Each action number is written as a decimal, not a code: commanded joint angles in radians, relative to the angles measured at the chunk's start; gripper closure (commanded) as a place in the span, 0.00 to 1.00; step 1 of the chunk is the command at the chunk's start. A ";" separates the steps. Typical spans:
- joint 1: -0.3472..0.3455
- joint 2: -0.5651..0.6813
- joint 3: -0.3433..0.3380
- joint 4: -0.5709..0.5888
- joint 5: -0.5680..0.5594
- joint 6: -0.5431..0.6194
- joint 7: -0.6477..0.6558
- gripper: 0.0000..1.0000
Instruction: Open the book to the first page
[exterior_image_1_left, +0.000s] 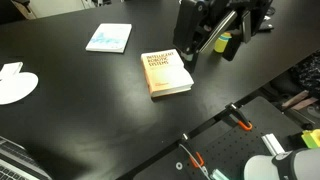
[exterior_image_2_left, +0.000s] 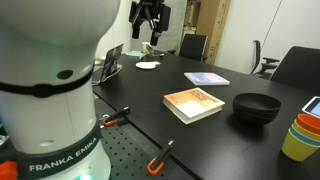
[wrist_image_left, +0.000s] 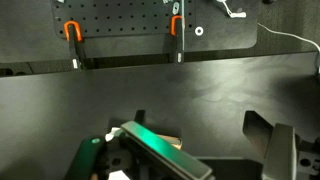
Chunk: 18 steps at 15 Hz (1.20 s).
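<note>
The book lies closed and flat on the black table, tan-orange cover up with dark lettering and a white page block. It also shows in an exterior view, and a tan sliver of it peeks out behind the left finger in the wrist view. No page is exposed. My gripper hangs above the table, up and to the right of the book, and does not touch it. It is high at the back in an exterior view. In the wrist view its fingers are spread apart with bare table between them.
A thin light-blue booklet and a round white disc lie farther along the table. A black bowl and stacked coloured cups stand near the book. Orange clamps grip the table edge by the pegboard.
</note>
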 joint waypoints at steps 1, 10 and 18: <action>-0.006 0.001 0.005 0.000 0.003 -0.003 -0.004 0.00; -0.006 0.003 0.005 0.000 0.003 -0.004 -0.004 0.00; -0.044 0.307 -0.005 0.072 -0.028 0.319 -0.035 0.00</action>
